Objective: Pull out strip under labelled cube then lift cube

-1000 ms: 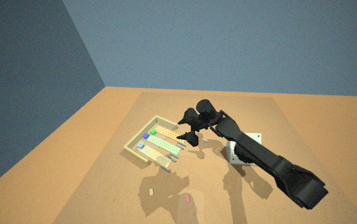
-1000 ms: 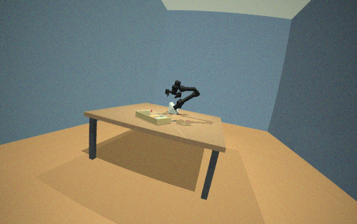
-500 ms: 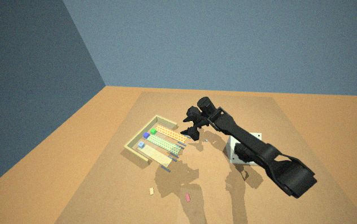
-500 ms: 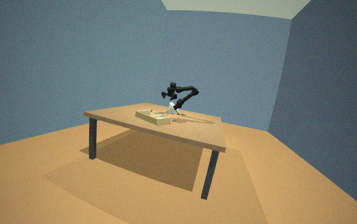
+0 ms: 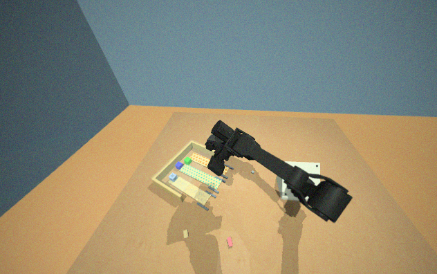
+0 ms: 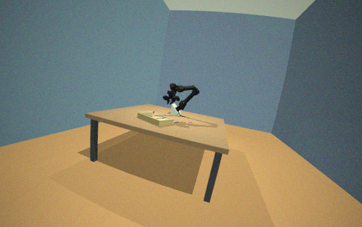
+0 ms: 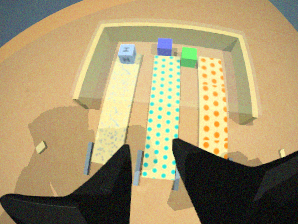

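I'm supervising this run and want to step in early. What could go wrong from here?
1. The jaws frame the near end of the teal-dotted strip, which carries the blue cube. The label shows on the light blue cube instead, so this may be the wrong strip.
2. The pale strip and orange-dotted strip lie close alongside, so the jaws could catch a neighbour.
3. A quick pull might topple the cube or carry it along.

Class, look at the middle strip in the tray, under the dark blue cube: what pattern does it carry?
The middle strip is pale with turquoise dots, clearest in the wrist view.
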Tool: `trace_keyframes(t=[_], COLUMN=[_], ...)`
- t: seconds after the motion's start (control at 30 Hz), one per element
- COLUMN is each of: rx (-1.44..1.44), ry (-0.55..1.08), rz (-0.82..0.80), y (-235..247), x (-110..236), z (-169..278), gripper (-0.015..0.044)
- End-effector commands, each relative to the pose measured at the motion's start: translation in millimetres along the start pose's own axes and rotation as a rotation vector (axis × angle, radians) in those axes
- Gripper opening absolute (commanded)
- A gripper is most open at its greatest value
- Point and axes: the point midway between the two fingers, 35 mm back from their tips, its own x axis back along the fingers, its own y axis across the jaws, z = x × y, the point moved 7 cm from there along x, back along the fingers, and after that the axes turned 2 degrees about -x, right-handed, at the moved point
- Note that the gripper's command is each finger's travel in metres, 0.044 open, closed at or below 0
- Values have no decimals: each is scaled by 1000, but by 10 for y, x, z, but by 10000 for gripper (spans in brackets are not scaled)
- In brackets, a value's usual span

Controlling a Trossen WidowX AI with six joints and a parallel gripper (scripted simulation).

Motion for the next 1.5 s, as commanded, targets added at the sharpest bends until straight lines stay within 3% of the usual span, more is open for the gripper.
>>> trace_keyframes(t=[0.0, 0.07, 0.47, 1.47], rx=[-74, -101, -225, -226], ry=[155, 226, 620, 625], rz=[33, 52, 212, 216], y=[186, 288, 928, 865], x=[-303, -434, -1143, -1428], z=[-147, -191, -132, 49], gripper=[32, 0, 0, 0])
